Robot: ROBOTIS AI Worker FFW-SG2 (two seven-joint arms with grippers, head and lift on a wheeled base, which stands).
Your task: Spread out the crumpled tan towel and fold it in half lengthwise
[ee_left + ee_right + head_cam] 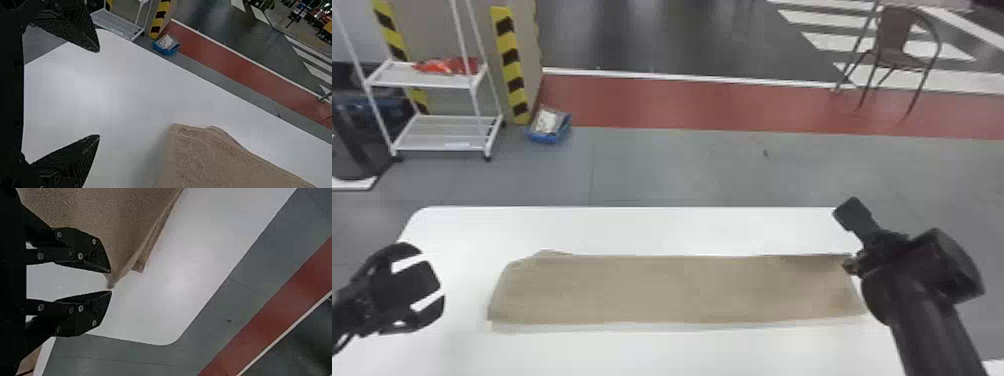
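Note:
The tan towel (pixel 672 290) lies as a long, flat strip across the white table, its back left corner uneven. Off the towel's left end, my left gripper (pixel 439 295) is over the table; in the left wrist view the same gripper (pixel 99 94) is wide open with nothing between its fingers, and the towel (pixel 223 160) is beyond them. My right gripper (pixel 849 267) is at the towel's back right corner. In the right wrist view that gripper (pixel 111 282) is partly open, with the towel's corner (pixel 111 281) at the gap between its fingertips and a small layer sticking out beside it.
The white table (pixel 632 227) has its far edge behind the towel. Beyond it on the floor stand a white shelf rack (pixel 444 132), a blue bin (pixel 549 125) and a brown chair (pixel 897 45).

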